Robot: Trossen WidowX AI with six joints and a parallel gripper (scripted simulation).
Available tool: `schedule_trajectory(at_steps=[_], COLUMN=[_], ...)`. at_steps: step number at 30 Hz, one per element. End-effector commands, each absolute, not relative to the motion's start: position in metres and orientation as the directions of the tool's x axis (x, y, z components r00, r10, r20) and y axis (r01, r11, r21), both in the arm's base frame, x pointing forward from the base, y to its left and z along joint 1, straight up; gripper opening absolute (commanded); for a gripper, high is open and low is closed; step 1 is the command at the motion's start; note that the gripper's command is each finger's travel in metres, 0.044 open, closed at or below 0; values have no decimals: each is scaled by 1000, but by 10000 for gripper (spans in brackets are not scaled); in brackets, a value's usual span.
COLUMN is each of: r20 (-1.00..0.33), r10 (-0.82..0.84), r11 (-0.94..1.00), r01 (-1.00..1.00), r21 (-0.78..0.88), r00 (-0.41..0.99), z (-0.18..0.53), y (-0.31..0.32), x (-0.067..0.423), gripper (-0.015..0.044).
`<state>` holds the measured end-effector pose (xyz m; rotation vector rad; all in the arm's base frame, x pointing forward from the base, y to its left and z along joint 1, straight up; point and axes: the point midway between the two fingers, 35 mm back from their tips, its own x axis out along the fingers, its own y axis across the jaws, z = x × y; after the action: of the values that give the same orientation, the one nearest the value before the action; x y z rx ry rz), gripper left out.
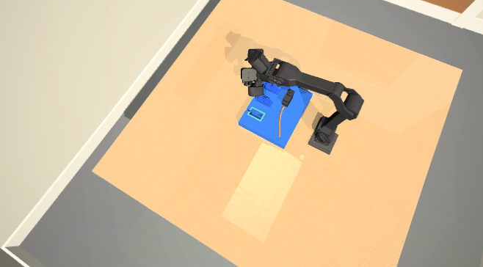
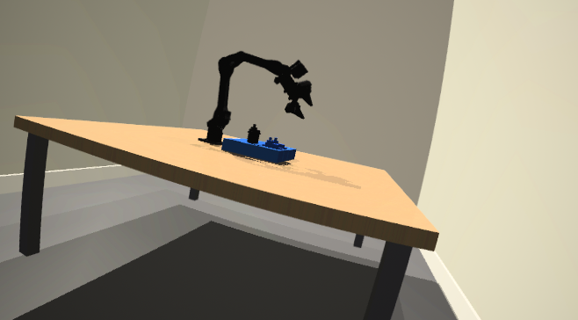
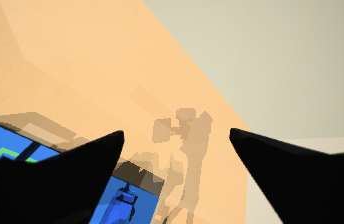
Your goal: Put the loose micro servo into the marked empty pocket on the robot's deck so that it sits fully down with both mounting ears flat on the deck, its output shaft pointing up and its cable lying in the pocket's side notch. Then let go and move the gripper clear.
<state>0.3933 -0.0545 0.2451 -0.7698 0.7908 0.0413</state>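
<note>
The loose micro servo (image 1: 288, 97) (image 2: 253, 134) is dark and stands on the blue deck (image 1: 269, 126) (image 2: 250, 149) (image 3: 3, 137), its shaft end up in the exterior view. Its orange cable (image 1: 280, 122) trails across the deck. The marked pocket (image 1: 255, 114) is empty, outlined in green, with a side notch; in the wrist view a finger partly hides its outline. My gripper (image 1: 252, 84) (image 2: 307, 112) (image 3: 177, 134) is open and empty, tilted downward, high above the deck's far side and away from the loose servo. The servo is out of the wrist view.
Two blue servo shapes (image 1: 271, 88) (image 1: 263, 100) stand on the deck beside the marked pocket; one also shows in the wrist view (image 3: 118, 209). The arm's base (image 1: 323, 141) (image 2: 214, 135) stands on the wooden table (image 1: 176, 163) (image 2: 343, 186) beside the deck. The upper arm reaches over the deck's far edge.
</note>
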Motion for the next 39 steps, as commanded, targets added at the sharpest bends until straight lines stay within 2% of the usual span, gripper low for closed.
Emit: schedule_trajectory(at_steps=[1, 10, 21, 32, 39], r20=[-728, -851, -956, -999, -1000], r10=[-230, -198, -126, -17, -10], r11=[667, 526, 326, 103, 89], r01=[-440, -680, -899, -994, -996], r21=[-601, -511, -291, -40, -26], r00=[646, 487, 264, 38, 25], z=[229, 202, 179, 170, 170], y=[-60, -70, -75, -72, -71], x=[376, 338, 282, 222, 218], gripper=[440, 440, 440, 440, 440])
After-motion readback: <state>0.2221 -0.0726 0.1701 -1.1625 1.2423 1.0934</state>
